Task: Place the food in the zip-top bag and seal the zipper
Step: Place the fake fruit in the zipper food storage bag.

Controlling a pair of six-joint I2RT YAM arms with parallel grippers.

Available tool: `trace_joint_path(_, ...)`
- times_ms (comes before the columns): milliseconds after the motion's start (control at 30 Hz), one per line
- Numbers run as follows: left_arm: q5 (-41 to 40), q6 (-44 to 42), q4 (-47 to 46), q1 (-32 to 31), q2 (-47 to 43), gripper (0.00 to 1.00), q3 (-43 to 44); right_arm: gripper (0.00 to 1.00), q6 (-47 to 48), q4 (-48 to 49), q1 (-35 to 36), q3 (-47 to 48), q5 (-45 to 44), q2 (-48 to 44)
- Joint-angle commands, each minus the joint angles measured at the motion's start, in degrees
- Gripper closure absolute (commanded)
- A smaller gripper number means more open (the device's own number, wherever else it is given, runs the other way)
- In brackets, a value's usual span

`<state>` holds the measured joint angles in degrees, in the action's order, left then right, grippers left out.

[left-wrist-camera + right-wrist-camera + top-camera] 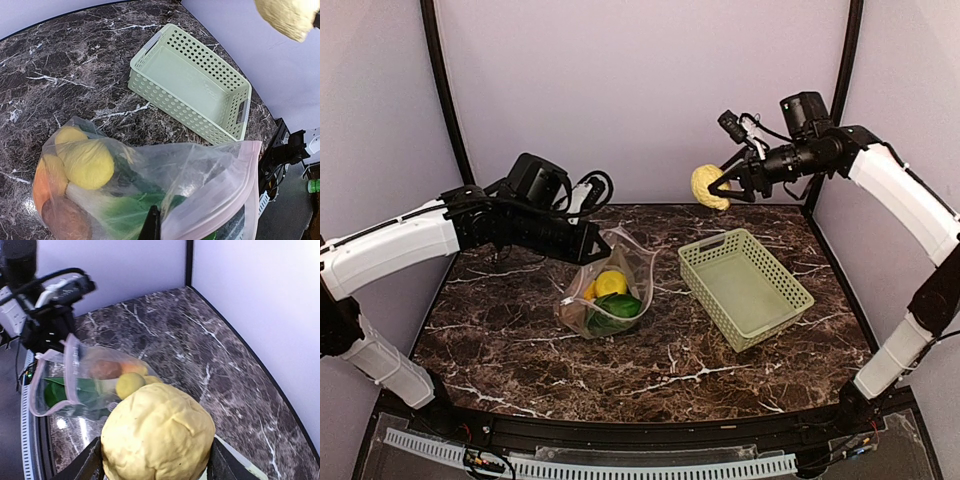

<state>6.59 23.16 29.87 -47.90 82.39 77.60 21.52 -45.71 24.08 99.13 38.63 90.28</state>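
Observation:
The clear zip-top bag rests on the marble table, its mouth lifted by my left gripper, which is shut on the upper edge. In the left wrist view the pinkish zipper runs along the open mouth beside my left gripper. Inside lie a yellow lemon, green bok choy, a brown potato and an orange piece. My right gripper hangs high over the table's back edge, shut on a pale yellow lumpy food piece.
A light-green lattice basket stands to the right of the bag with nothing in it. It also shows in the left wrist view as the basket. Purple walls close in the back and sides.

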Motion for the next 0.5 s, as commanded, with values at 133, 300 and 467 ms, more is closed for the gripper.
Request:
trace_joint_path(133,-0.06,0.41,-0.56,0.3,-2.6,0.99,-1.34,0.42,5.59,-3.57,13.02,4.73,7.73,-3.02)
trace_joint_path(300,-0.23,0.65,-0.92,0.26,-3.65,0.99,-1.75,0.42,8.27,-6.63,20.43,7.03,4.71,-0.53)
trace_joint_path(467,1.21,1.6,-1.23,0.26,-4.21,0.99,-1.61,0.43,12.92,-7.27,28.49,6.73,-3.31,1.21)
